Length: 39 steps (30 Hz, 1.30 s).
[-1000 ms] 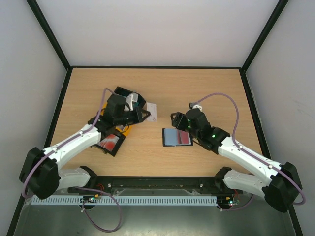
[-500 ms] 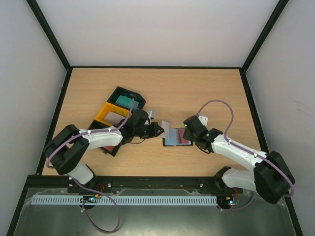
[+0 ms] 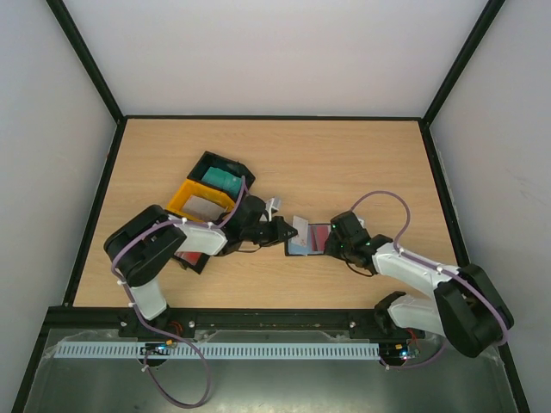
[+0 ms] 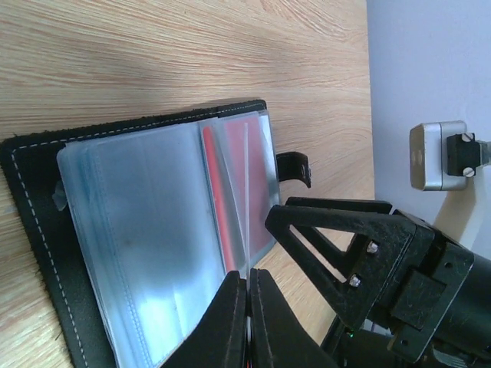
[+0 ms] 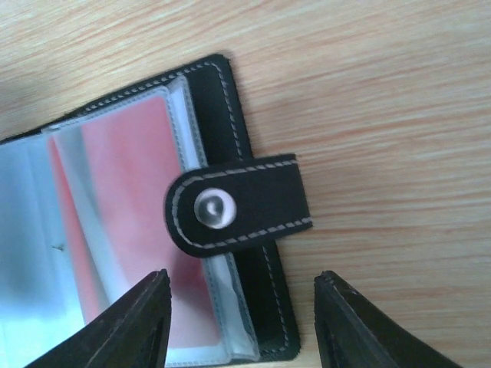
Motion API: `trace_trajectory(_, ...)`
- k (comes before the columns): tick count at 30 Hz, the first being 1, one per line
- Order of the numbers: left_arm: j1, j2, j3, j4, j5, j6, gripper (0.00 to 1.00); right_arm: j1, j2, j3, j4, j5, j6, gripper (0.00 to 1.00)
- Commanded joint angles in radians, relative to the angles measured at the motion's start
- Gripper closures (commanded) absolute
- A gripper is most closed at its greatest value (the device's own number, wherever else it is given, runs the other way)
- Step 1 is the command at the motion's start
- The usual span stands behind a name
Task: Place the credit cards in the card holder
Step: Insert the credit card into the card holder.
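Grey card [image 3: 301, 229] at open card holder [image 5: 238, 203]

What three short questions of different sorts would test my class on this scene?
1. True or false: the card holder lies open on the table.
2. Which colour is the card in the black tray farthest from the arms' bases? A teal, B red, C yellow.
3. In one word: is the right end effector open or shut?
Key: 1 true; 2 A; 3 open.
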Motion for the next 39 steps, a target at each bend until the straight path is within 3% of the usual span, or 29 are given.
trace_trajectory(1,-0.005,0.031,-0.011,0.082,-0.002,-0.032,0.98,-0.004,0.058,-0.004,0.02,-0.043,0.003,0.53)
trace_trajectory(7,-0.003,0.021,-0.02,0.056,-0.034,-0.029,0.98,-0.003,0.143,0.039,0.05,-0.091,-0.022,0.66)
trace_trajectory(20,0.032,-0.043,-0.125,0.089,-0.135,-0.154,0.98,0.009,0.232,0.075,0.106,-0.203,0.071,0.75)
trace_trajectory(32,0.029,0.02,-0.152,0.258,-0.074,-0.208,0.98,0.02,0.238,0.08,0.085,-0.2,0.063,0.76)
trace_trajectory(39,0.028,0.011,-0.142,0.191,-0.114,-0.181,0.97,0.022,0.242,0.082,0.083,-0.199,0.057,0.76)
